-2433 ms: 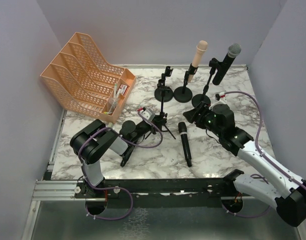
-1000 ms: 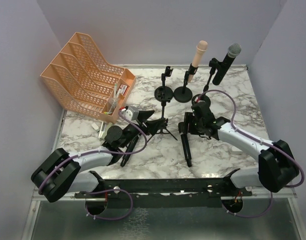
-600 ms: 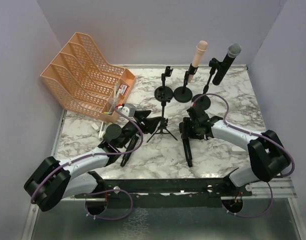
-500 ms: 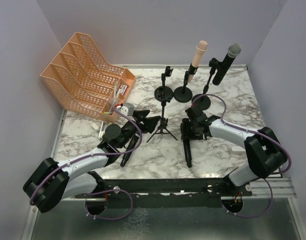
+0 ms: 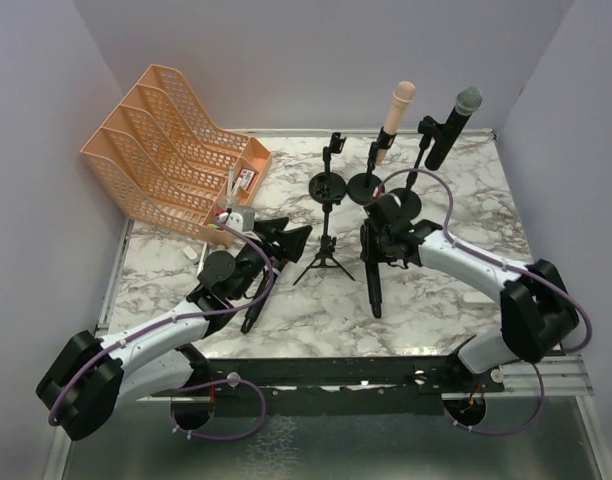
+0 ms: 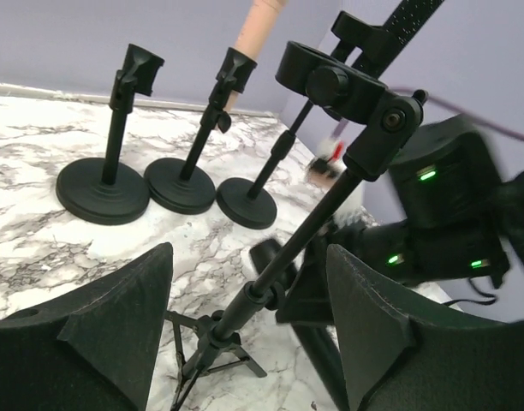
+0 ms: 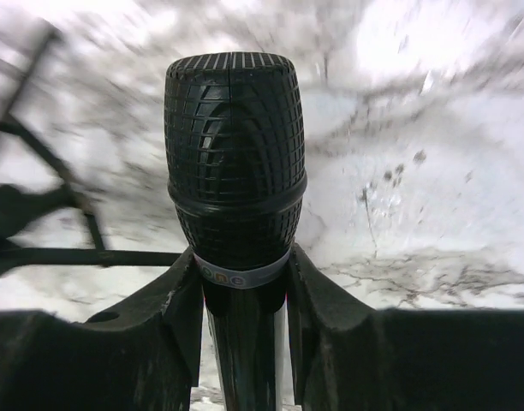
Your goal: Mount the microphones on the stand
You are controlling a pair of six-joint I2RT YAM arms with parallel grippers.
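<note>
My right gripper (image 5: 378, 243) (image 7: 243, 301) is shut on an all-black microphone (image 5: 374, 285) (image 7: 235, 154), its fingers (image 7: 181, 312) clamped just below the ribbed head. The head end is raised off the marble. A black tripod stand (image 5: 326, 258) (image 6: 270, 278) with an empty clip (image 6: 330, 81) stands just left of it. My left gripper (image 5: 286, 237) (image 6: 249, 251) is open, and the tripod's pole rises a little beyond its fingers, untouched. A second black microphone (image 5: 254, 305) lies under my left arm. The pink microphone (image 5: 397, 112) and the silver-headed microphone (image 5: 454, 125) sit clipped in round-base stands at the back.
An empty round-base stand (image 5: 328, 182) (image 6: 104, 184) is at the back centre. An orange file organiser (image 5: 171, 150) with pens fills the back left. A small white piece (image 5: 203, 256) lies by it. Purple walls close in on the marble table (image 5: 466, 215).
My right gripper has closed on the black microphone and drawn its head end up and back. My left gripper has opened wide and shifted a little towards the back.
</note>
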